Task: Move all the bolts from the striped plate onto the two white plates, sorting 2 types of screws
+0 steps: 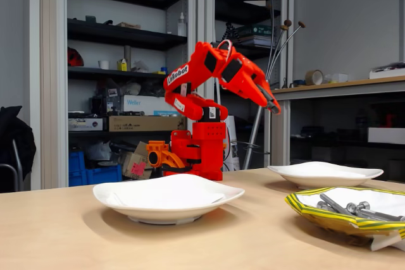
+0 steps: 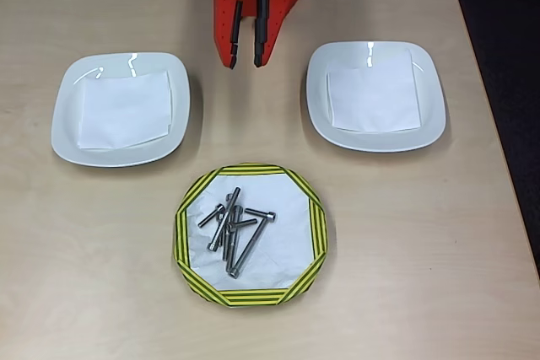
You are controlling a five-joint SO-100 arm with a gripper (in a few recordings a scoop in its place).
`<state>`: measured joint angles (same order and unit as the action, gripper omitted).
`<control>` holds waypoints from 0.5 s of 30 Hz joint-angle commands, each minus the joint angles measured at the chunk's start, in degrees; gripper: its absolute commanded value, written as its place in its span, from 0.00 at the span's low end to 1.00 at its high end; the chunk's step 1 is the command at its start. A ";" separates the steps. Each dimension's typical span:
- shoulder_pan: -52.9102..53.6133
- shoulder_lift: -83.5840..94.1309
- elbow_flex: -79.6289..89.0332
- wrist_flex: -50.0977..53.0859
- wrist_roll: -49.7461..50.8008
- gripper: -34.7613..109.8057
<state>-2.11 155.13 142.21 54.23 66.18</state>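
Observation:
Several silver bolts (image 2: pixel 234 229) lie piled, long and short ones crossing, on the white middle of the striped plate (image 2: pixel 187 233) at the table's near centre in the overhead view. One white plate (image 2: pixel 67 115) sits to its upper left and the other white plate (image 2: pixel 430 99) to its upper right, each holding only a square of white paper. My orange gripper (image 2: pixel 245 62) hangs open and empty between the white plates, behind the striped plate. In the fixed view the gripper (image 1: pixel 273 104) is high above the table, pointing down, far from the bolts (image 1: pixel 354 208).
The arm's orange base (image 1: pixel 199 150) stands at the table's far edge. In the fixed view one white plate (image 1: pixel 126 200) is in front, the other white plate (image 1: pixel 297 172) behind, and the striped plate (image 1: pixel 316 212) at the right. Shelves and a bench stand beyond the table.

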 commanded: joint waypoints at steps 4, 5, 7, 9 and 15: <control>-1.14 -33.31 -25.75 4.13 14.68 0.31; -0.88 -38.14 -29.53 4.83 16.52 0.30; -0.18 -47.02 -36.56 5.62 20.39 0.29; 0.00 -54.14 -43.33 7.38 24.08 0.30; 0.44 -69.87 -57.57 10.20 30.76 0.34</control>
<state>-1.58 89.21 90.26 64.16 94.57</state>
